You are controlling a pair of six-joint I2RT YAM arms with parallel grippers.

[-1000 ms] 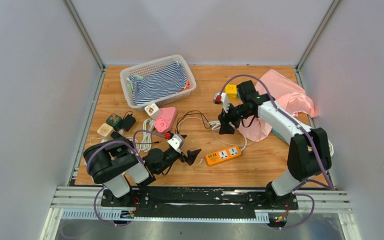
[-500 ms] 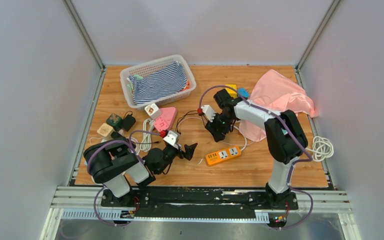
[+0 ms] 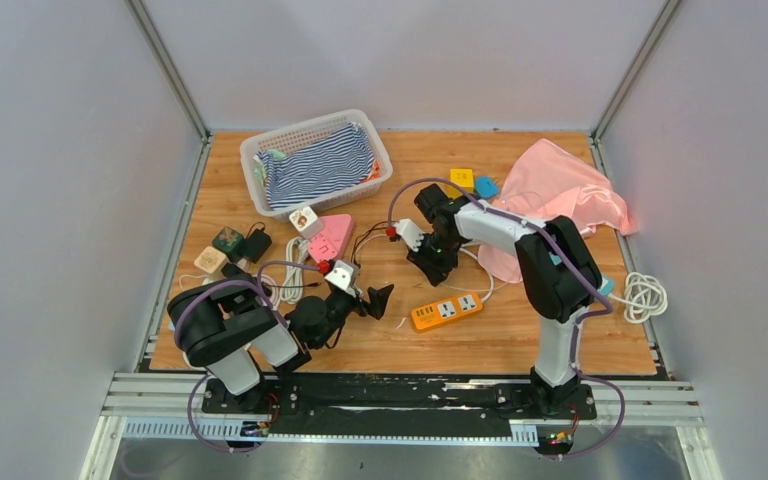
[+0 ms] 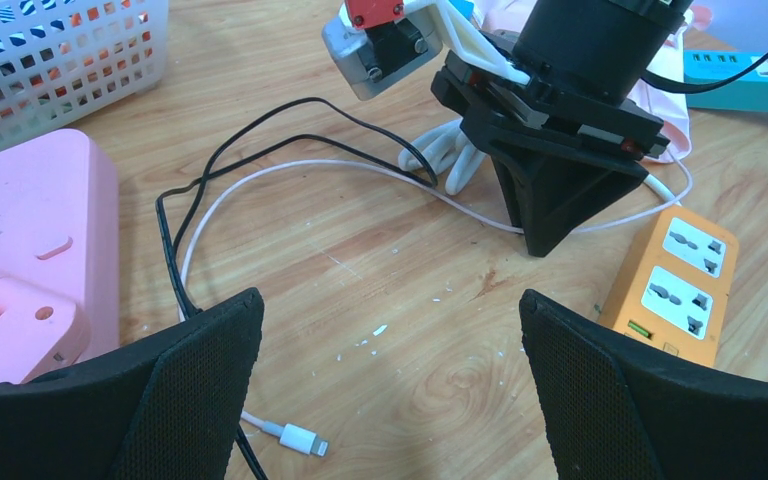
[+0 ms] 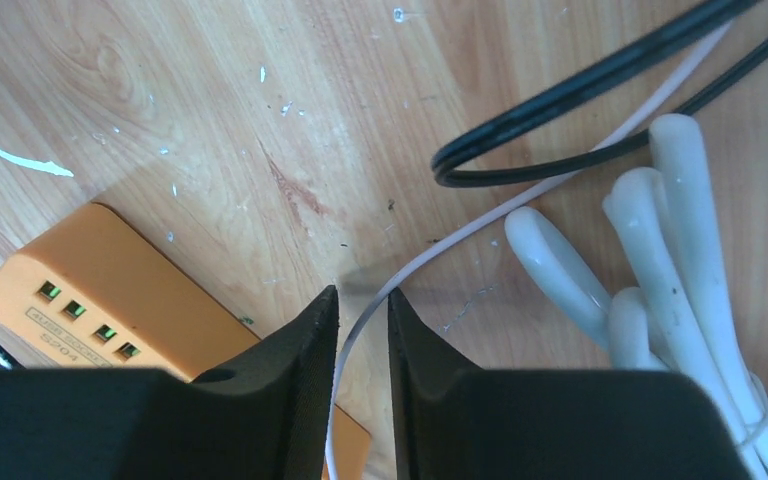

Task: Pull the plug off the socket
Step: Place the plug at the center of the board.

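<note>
An orange power strip lies near the table's middle with its sockets facing up. I cannot make out the strip's plug in any view. My right gripper points down at the wood just behind the strip. It has closed to a narrow slit around a thin white cable. That cable runs on under the fingers toward the strip, and one end shows near my left gripper. My left gripper hovers low, left of the strip, wide open and empty.
A coiled thick white cord and a black cable lie beside the right gripper. A pink socket block and a loose white connector sit near the left gripper. The basket stands at back left, a pink cloth at back right.
The right arm swung left from beside the pink cloth and came down behind the orange strip, its jaws narrowing around the white cable. The left gripper shifted only slightly.
</note>
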